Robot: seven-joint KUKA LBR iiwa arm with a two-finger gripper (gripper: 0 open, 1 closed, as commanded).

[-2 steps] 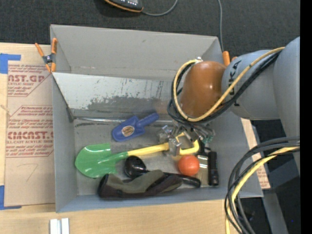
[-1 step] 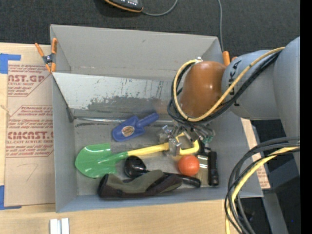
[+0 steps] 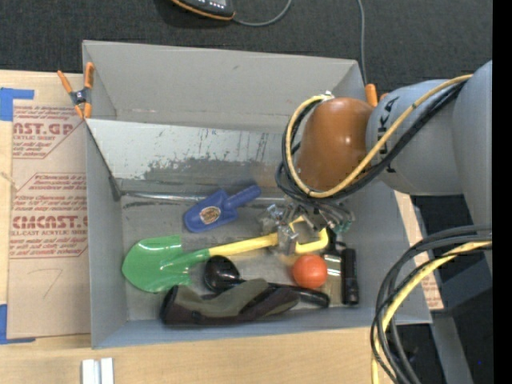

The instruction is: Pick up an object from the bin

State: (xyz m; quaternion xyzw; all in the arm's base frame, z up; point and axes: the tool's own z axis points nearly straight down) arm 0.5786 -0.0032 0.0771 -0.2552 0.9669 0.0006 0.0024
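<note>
Surrounding the scuffed grey bin [image 3: 192,154], perhaps dark carpet [image 3: 80,6].

The arm [image 3: 436,138] is extended in from the right. The wrist is capped by an orange cover [image 3: 336,138], ringed by cables [image 3: 290,144]. The end effector [image 3: 298,227] is positioned low, just beneath the cover.

Even, fairly bright light falls from above on the grey bin [image 3: 200,78], and its sloped back wall shows a dull sheen. The arm's orange cover [image 3: 336,142] carries a soft highlight; the bin floor beneath it lies in shadow. The green scoop [image 3: 156,264] gleams faintly.
</note>
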